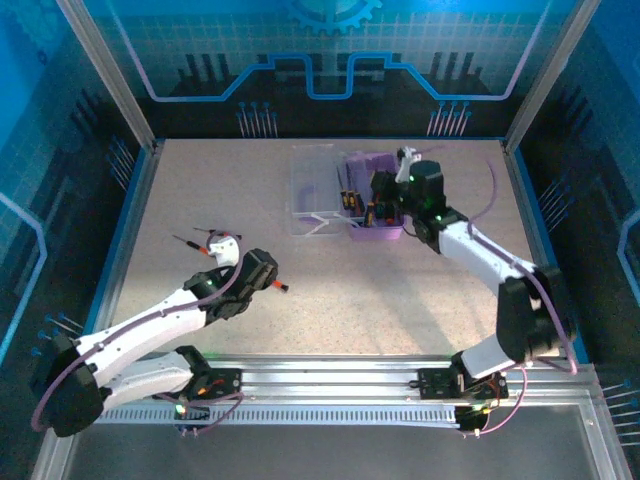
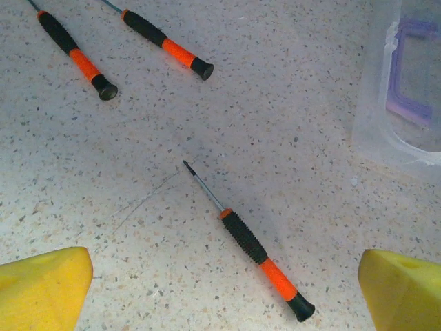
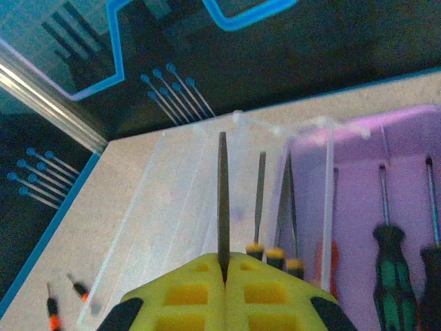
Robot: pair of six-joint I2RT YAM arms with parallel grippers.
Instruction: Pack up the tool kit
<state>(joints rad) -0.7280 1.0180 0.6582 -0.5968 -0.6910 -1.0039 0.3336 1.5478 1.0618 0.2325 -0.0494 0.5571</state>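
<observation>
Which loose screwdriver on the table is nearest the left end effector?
The lone screwdriver, lying between the left end effector's yellow fingers; the other two lie side by side, farther off.

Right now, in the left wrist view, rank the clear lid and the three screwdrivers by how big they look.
1. Clear lid, though cropped.
2. Near screwdriver.
3. Top-left screwdriver and top-right screwdriver: both cropped, alike, unranked.

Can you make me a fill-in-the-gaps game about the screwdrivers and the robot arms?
Near the left pincer, ___ screwdrivers lie on the table.
The right pincer is ___ on a slim tool.
The green-handled screwdriver lies in the ___ base.
Missing words: three, shut, purple.
</observation>
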